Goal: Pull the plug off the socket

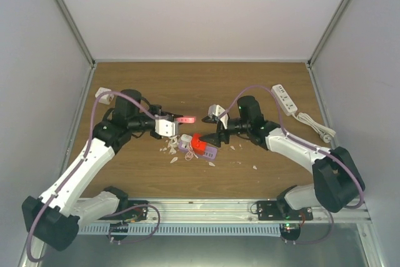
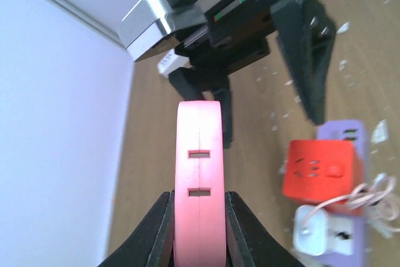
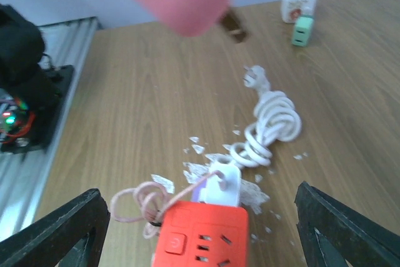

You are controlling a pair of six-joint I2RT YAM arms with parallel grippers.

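Note:
A purple power strip [image 1: 208, 151] lies mid-table, and it also shows in the left wrist view [image 2: 340, 137]. A red cube socket [image 1: 198, 142] and a white plug [image 1: 186, 139] with a thin pink cord sit plugged into it. My left gripper [image 1: 177, 120] is shut on a pink flat adaptor [image 2: 199, 173] and holds it above the table, left of the strip. My right gripper [image 1: 211, 138] is open, its fingers [image 3: 59, 232] standing wide on either side of the red cube [image 3: 203, 239]. The white plug [image 3: 226, 182] is just beyond the cube.
A coiled white cord [image 3: 269, 126] lies past the strip among white scraps [image 1: 170, 149]. A white cube [image 3: 298, 1] and a green adaptor [image 3: 303, 30] sit at the far left of the table. A white power strip [image 1: 284, 99] with a cable lies at the back right.

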